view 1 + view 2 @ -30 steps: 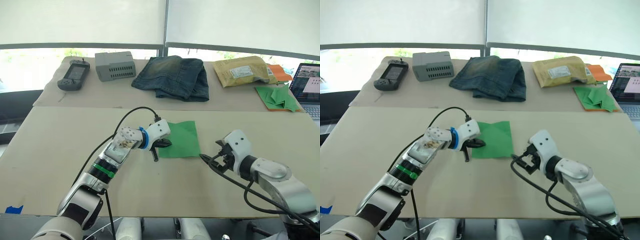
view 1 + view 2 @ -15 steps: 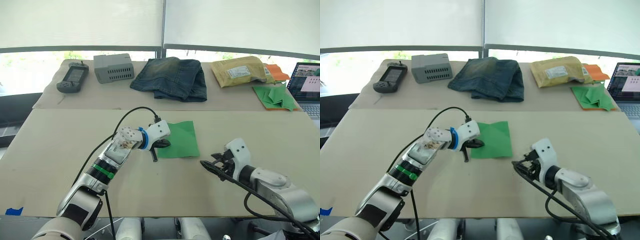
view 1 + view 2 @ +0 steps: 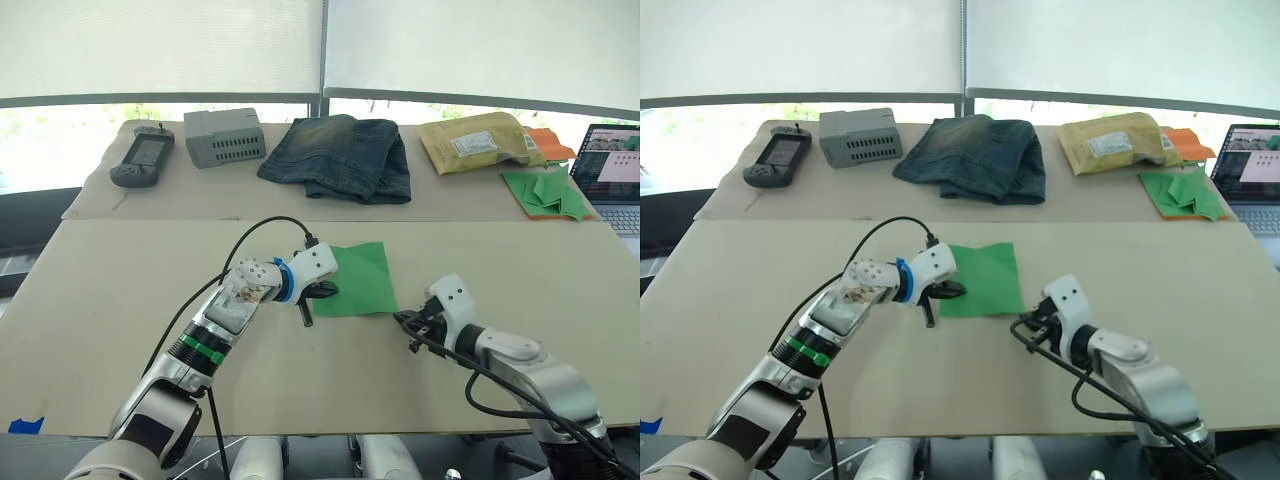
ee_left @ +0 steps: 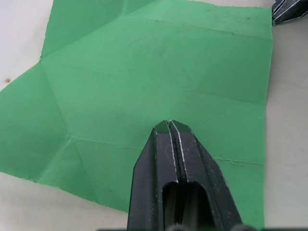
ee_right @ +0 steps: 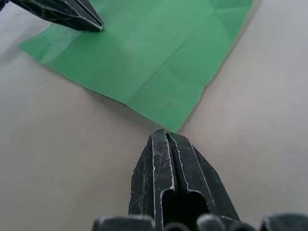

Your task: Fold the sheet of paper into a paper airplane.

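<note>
I had the left tool [image 4: 169, 126] pressed together on the sheet of paper [image 3: 360, 278], mid-frame on the counter [image 3: 120, 290]. Right tool [image 5: 165, 137], also together, sat just off the sheet's corner.

White-shelled arms, black cables, left claw [image 3: 309, 303] black-fingered, blue wrist ring, green band
</note>
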